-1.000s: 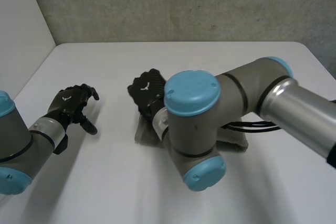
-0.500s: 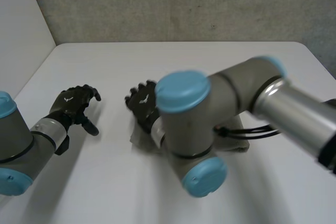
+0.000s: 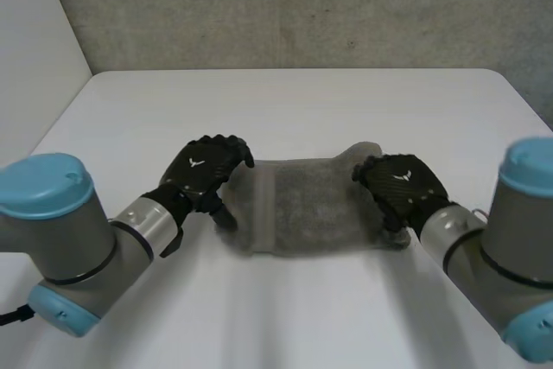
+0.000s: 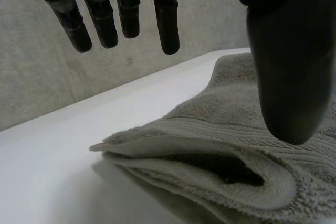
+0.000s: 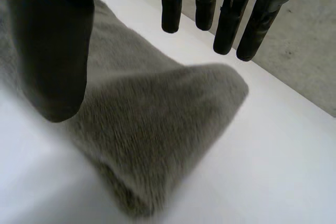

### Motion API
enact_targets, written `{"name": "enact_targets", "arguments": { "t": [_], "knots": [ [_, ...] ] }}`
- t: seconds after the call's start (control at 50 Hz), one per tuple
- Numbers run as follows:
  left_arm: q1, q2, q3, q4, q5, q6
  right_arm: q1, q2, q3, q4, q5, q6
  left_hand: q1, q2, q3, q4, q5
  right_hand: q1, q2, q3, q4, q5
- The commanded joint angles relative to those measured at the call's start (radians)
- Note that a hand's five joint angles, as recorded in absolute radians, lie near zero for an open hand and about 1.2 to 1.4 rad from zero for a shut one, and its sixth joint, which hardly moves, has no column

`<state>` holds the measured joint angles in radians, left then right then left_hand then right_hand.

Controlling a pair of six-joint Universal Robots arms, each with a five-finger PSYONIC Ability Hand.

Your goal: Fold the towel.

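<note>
Okay, you've got the grey towel point(image 3: 315, 205) lying folded in the middle of the white table point(image 3: 294, 101). Your left robot hand point(image 3: 203, 174) sits at its left end, fingers straight and spread wide from the thumb, gripping nothing (the layered edge gapes just under it). Your right robot hand point(image 3: 402, 186) is over the right end, likewise wide, nothing held.
</note>
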<state>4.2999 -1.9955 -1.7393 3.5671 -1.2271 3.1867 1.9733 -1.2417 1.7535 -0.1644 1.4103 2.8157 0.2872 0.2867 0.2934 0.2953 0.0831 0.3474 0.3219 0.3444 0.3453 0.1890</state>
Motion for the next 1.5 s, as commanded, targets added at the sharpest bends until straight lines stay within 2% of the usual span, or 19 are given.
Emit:
{"name": "enact_targets", "arguments": {
  "t": [0.02,0.34,0.38,0.4,0.44,0.58,0.74,0.82,0.86,0.9,0.92,0.96,1.02,1.12,1.24,1.28,1.3,1.32,1.5],
  "knots": [
    [-0.006,-0.049,0.034,-0.002,-0.029,-0.007,-0.027,0.027,0.072,-0.115,-0.013,-0.021,-0.021,-0.020,-0.027,-0.029,0.009,0.052,0.077,0.055,0.054,0.035],
    [0.000,-0.051,0.004,-0.001,-0.037,-0.011,-0.119,0.122,0.092,-0.173,-0.011,-0.079,-0.038,-0.038,-0.045,-0.047,-0.009,0.339,0.365,0.342,0.342,0.323],
    [0.000,-0.051,0.003,0.001,-0.037,-0.011,-0.123,0.130,0.086,-0.173,-0.011,-0.078,-0.038,-0.038,-0.045,-0.047,-0.009,0.707,0.733,0.710,0.709,0.691],
    [0.000,-0.051,0.001,-0.001,-0.037,-0.011,-0.123,0.130,0.086,-0.173,-0.011,-0.078,-0.041,-0.041,-0.048,-0.049,-0.012,0.709,0.735,0.712,0.711,0.693],
    [0.003,-0.051,0.001,-0.001,-0.037,-0.011,-0.149,0.120,0.086,-0.172,-0.013,-0.079,-0.041,-0.041,-0.048,-0.049,-0.012,1.047,1.073,1.050,1.049,1.031],
    [0.012,-0.043,-0.006,0.001,-0.052,-0.013,-0.195,0.097,0.080,-0.152,-0.011,-0.091,-0.044,-0.044,-0.051,-0.052,-0.015,1.049,1.074,1.052,1.051,1.033],
    [0.018,-0.036,-0.006,-0.001,-0.072,-0.014,-0.294,0.033,0.051,0.090,0.001,-0.290,-0.050,-0.050,-0.056,-0.058,-0.021,1.049,1.074,1.052,1.051,1.033],
    [0.023,-0.034,-0.006,0.001,-0.072,-0.014,-0.289,0.019,0.001,0.140,0.002,-0.318,-0.056,-0.056,-0.062,-0.064,-0.026,1.049,1.074,1.052,1.051,1.033],
    [0.023,-0.034,-0.006,0.001,-0.074,-0.014,-0.274,0.008,-0.026,0.146,0.006,-0.314,-0.059,-0.058,-0.065,-0.067,-0.029,1.049,1.074,1.052,1.051,1.033],
    [0.023,-0.034,-0.006,0.001,-0.074,-0.014,-0.143,-0.013,-0.096,0.149,0.006,-0.274,-0.062,-0.061,-0.068,-0.070,-0.032,1.049,1.074,1.052,1.051,1.033],
    [0.023,-0.034,-0.006,0.004,-0.074,-0.014,-0.142,-0.013,-0.097,0.149,0.006,-0.274,-0.062,-0.061,-0.068,-0.070,-0.032,1.049,1.074,1.052,1.051,1.033],
    [0.023,-0.034,-0.006,0.007,-0.074,-0.014,0.011,-0.001,-0.173,0.151,0.004,-0.210,-0.062,-0.061,-0.068,-0.070,-0.032,1.049,1.074,1.052,1.051,1.033],
    [0.023,-0.032,-0.008,0.007,-0.074,-0.014,0.076,0.013,-0.192,0.149,0.002,-0.185,-0.062,-0.061,-0.068,-0.070,-0.032,1.049,1.074,1.052,1.051,1.033],
    [0.027,-0.031,-0.014,0.007,-0.074,-0.014,0.332,0.131,-0.250,0.123,-0.002,-0.179,-0.062,-0.061,-0.068,-0.070,-0.032,1.049,1.074,1.052,1.051,1.033],
    [0.031,-0.020,-0.017,0.007,-0.074,-0.014,0.417,0.218,-0.276,0.120,0.007,-0.177,-0.062,-0.061,-0.068,-0.070,-0.032,1.049,1.074,1.052,1.051,1.033],
    [0.031,-0.019,-0.014,0.007,-0.074,-0.014,0.409,0.231,-0.276,0.122,0.021,-0.176,-0.062,-0.061,-0.068,-0.070,-0.032,0.101,0.126,0.104,0.103,0.084],
    [0.029,-0.019,-0.008,0.007,-0.074,-0.014,0.409,0.231,-0.276,0.121,0.021,-0.176,-0.062,-0.061,-0.068,-0.070,-0.032,0.096,0.121,0.099,0.098,0.080],
    [0.027,-0.017,0.000,0.007,-0.074,-0.014,0.403,0.228,-0.276,0.123,0.028,-0.171,-0.062,-0.061,-0.068,-0.070,-0.032,-0.093,-0.068,-0.090,-0.091,-0.109],
    [-0.003,-0.011,0.073,0.007,-0.075,-0.043,0.305,0.107,-0.240,0.126,0.058,-0.115,-0.047,-0.047,-0.054,-0.055,-0.018,-0.173,-0.147,-0.170,-0.171,-0.189]
  ]
}}
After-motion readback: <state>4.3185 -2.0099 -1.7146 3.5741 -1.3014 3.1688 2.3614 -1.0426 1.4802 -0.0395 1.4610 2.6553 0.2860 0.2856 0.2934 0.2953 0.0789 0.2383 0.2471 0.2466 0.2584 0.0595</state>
